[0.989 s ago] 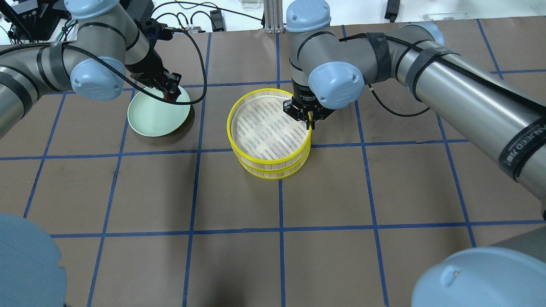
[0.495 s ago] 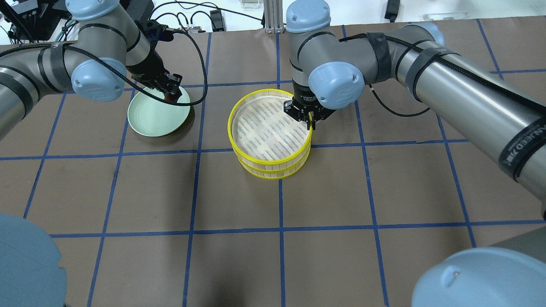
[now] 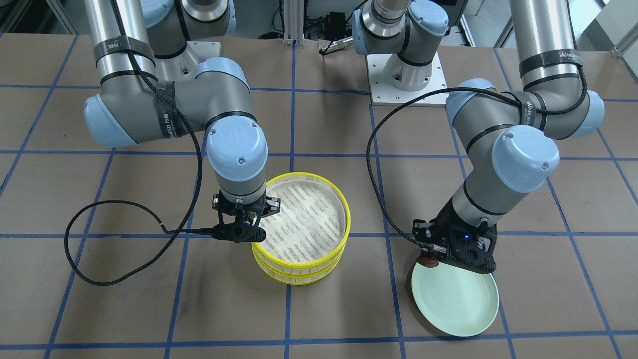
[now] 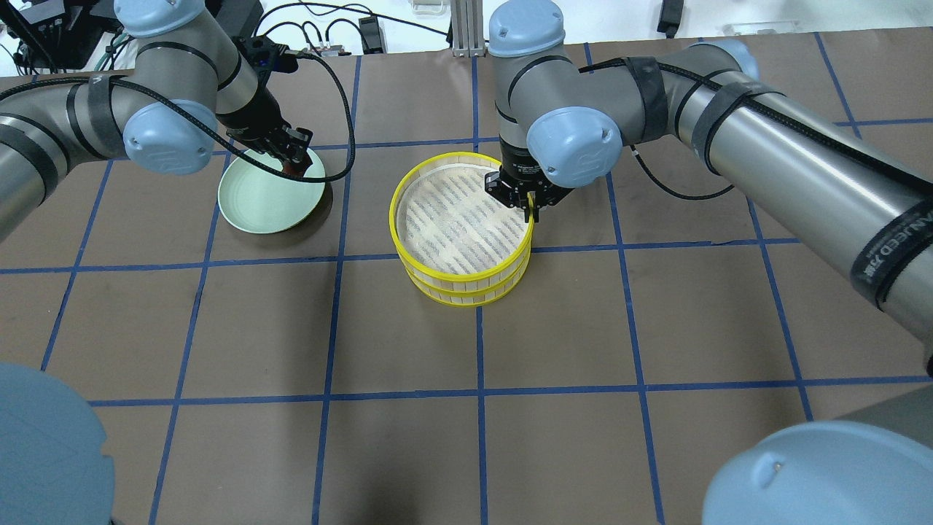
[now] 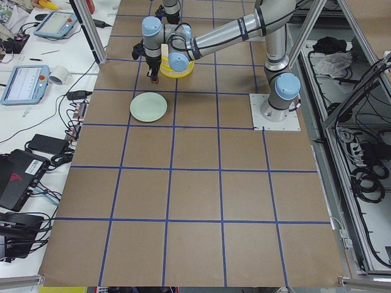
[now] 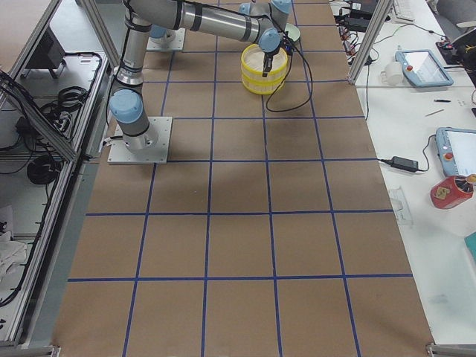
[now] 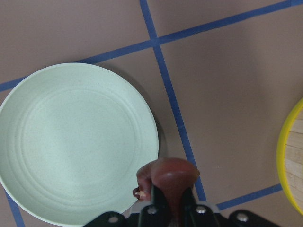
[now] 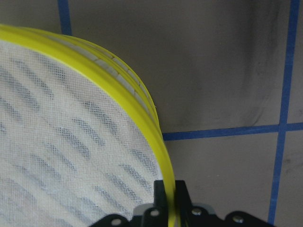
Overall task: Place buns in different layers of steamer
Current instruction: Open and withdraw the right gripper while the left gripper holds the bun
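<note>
The left gripper (image 7: 168, 197) clamps the likely soft brown bun (image 7: 168, 176) mid-body between its fingers, and the right gripper (image 8: 169, 195) pinches the light, stiff tray (image 8: 118, 90) by its rim.

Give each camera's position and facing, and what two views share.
Left wrist: looks down; left gripper holds reddish-brown bun by green plate.
Right wrist: looks down; right gripper clamps rim of top steamer tray.
Overhead: behind shoulders, looking forward, down; left arm, right arm.
Front-facing: across table, facing robot; arms mirrored.
Exterior left: table's end; left arm nearer.
Exterior right: opposite end; right arm nearer.
Shared: both wrist views show yellow rim.
</note>
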